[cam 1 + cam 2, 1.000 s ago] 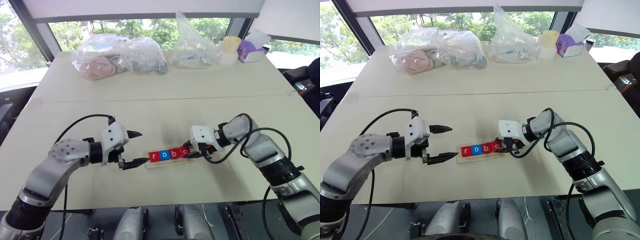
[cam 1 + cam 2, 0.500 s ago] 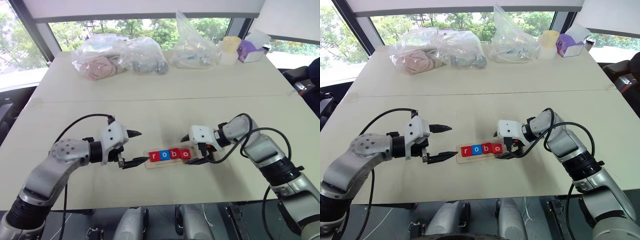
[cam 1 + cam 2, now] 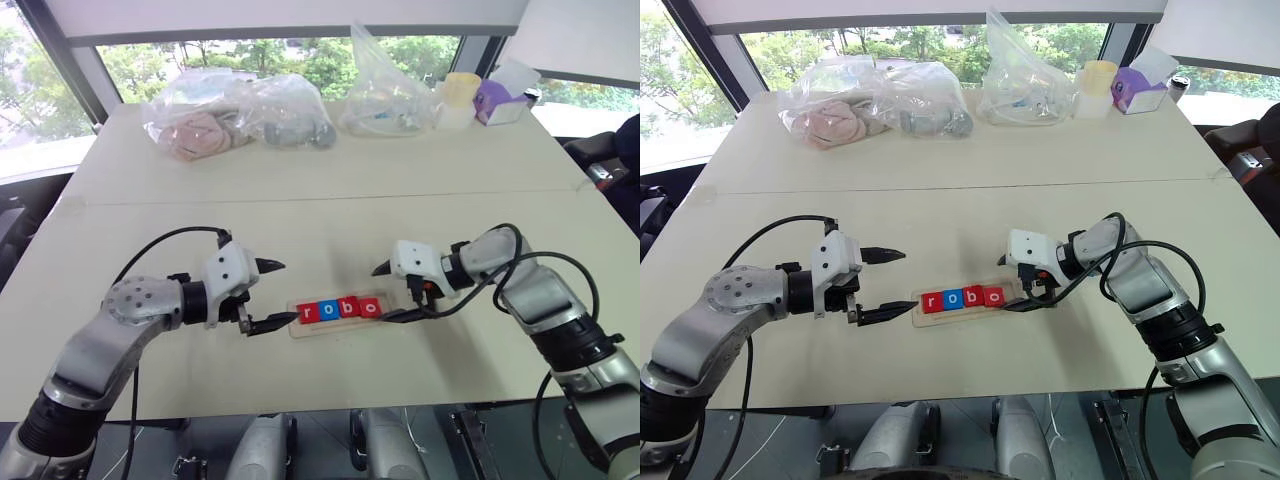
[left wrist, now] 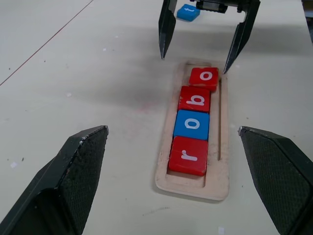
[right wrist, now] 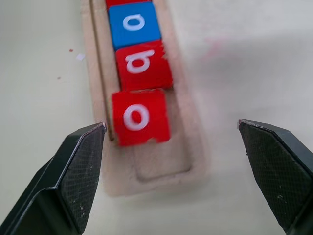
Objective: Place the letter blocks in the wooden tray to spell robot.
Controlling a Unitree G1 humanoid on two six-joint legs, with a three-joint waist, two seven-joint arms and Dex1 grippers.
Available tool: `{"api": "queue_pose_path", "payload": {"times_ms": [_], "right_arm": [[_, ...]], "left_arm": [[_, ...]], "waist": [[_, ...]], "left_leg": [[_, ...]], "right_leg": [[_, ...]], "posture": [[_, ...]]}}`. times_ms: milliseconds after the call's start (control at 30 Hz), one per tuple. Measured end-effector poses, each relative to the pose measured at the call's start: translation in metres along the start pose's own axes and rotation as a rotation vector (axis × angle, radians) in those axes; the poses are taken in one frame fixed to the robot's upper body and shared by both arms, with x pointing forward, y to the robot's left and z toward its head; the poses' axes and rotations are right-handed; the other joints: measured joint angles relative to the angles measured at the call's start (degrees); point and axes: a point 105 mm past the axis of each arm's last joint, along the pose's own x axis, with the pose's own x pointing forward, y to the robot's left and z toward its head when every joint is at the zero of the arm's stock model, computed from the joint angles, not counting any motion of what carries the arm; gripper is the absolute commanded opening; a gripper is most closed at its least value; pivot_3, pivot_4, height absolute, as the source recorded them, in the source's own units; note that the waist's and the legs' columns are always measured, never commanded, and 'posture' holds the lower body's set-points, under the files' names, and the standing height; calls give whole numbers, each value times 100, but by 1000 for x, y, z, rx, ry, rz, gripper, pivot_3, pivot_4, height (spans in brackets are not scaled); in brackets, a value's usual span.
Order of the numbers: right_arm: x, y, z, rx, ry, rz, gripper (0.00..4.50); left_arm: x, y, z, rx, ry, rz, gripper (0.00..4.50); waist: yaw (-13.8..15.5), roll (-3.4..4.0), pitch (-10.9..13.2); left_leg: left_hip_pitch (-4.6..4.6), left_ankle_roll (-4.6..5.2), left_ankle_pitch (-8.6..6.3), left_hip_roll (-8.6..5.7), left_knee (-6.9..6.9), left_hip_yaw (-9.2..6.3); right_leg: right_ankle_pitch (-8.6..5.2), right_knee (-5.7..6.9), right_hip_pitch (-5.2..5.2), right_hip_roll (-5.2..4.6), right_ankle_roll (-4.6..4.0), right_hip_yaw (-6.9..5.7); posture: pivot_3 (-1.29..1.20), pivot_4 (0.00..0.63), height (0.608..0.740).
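The left tool (image 3: 265, 296) hangs just off the left end of the wooden tray (image 3: 296, 330), its two fingers spread wide and empty, unchanged from a second ago. The tray lies near the front middle of the table (image 3: 330, 215) and holds four letter blocks in a row: red r (image 4: 188, 155), blue o (image 4: 191, 124), red b (image 4: 195, 98) and red o (image 4: 205, 77).

The change is at the right end. A second ago the right tool (image 3: 381, 293) was pressed together over the fourth tile at the tray's right end; now its fingers stand wide apart and it has drawn back a little to the right, leaving the red o in the slot. So I judge the fourth letter as released, with only the t left to place.

The right wrist view shows that this o sits slightly askew, and that the last cell of the slot beyond it is bare wood. The left wrist view shows the missing piece: the blue t block (image 4: 188, 12) lies on the table beyond the tray's far end, under the right arm
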Motion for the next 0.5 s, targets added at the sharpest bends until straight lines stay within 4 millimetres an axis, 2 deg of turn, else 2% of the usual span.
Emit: {"api": "queue_pose_path", "payload": {"times_ms": [500], "right_arm": [[7, -9, 2, -30, -12, -53, 4437]], "left_arm": [[0, 0, 0, 0, 0, -1, 4500]], "waist": [[2, 0, 0]], "left_leg": [[-1, 0, 0, 0, 0, 0]], "right_leg": [[3, -1, 0, 0, 6, -2]], "posture": [[0, 150, 725]]}}
